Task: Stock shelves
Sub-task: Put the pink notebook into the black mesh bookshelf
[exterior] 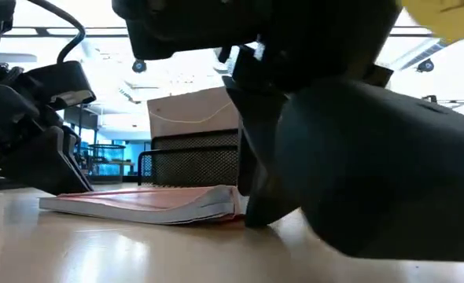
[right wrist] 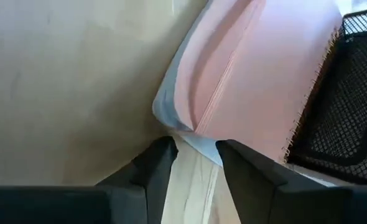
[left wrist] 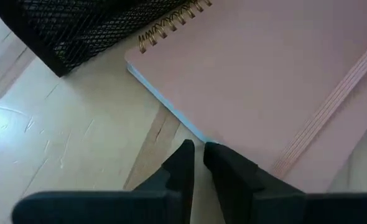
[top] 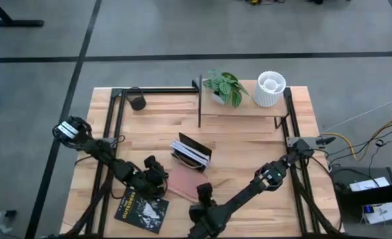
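Note:
The shelves (top: 242, 114), a black frame with a pale board, stand at the table's far edge. A pink spiral notebook (top: 186, 179) lies flat on the table, just near of a black mesh rack (top: 191, 151) that holds books. My left gripper (left wrist: 198, 152) sits shut at the notebook's left short edge. My right gripper (right wrist: 193, 152) is open at the notebook's near corner, one finger on each side of it. The low view shows the notebook (exterior: 145, 204) lying between the two grippers. My left gripper comes in low from the table's left. Its shut fingertips meet the notebook's pale-blue page edge (left wrist: 193, 129) near a corner, and one finger (left wrist: 233, 171) lies over the cover. The notebook stays flat on the table. My right gripper comes in low from the near side. Its open fingers (right wrist: 162, 162) stand astride the notebook's near corner (right wrist: 186, 134) and reach that corner's page edge. The cover bulges upward there, while the rest lies on the table.
A potted plant (top: 226, 86) and a white ribbed pot (top: 270, 89) stand on the shelves' board. A black book (top: 141, 209) lies near the table's front left. A dark cup (top: 137, 101) sits at the far left by the frame.

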Tool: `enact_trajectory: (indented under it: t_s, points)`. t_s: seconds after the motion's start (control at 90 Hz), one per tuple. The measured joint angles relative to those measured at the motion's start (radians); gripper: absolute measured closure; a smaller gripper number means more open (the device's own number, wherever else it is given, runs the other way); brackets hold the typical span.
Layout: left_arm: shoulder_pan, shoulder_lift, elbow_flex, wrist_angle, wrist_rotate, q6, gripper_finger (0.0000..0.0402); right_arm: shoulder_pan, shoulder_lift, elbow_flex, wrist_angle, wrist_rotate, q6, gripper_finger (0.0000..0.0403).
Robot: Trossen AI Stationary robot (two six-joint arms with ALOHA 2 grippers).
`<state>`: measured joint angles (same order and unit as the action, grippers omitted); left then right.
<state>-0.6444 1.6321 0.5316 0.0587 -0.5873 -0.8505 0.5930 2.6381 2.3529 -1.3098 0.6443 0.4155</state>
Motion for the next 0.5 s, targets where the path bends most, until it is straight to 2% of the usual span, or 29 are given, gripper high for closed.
enact_trajectory:
  t_s: [0.311, 0.5]
  points:
    - [0.0, 0.0, 0.0, 0.004, -0.001, -0.005, 0.0359, -0.001, 0.0, 0.001, 0.01, 0.007, 0.405, 0.0283]
    - [-0.001, 0.0, 0.0, 0.006, -0.001, -0.008, 0.0359, 0.002, 0.0, 0.002, 0.014, 0.011, 0.614, 0.0266]
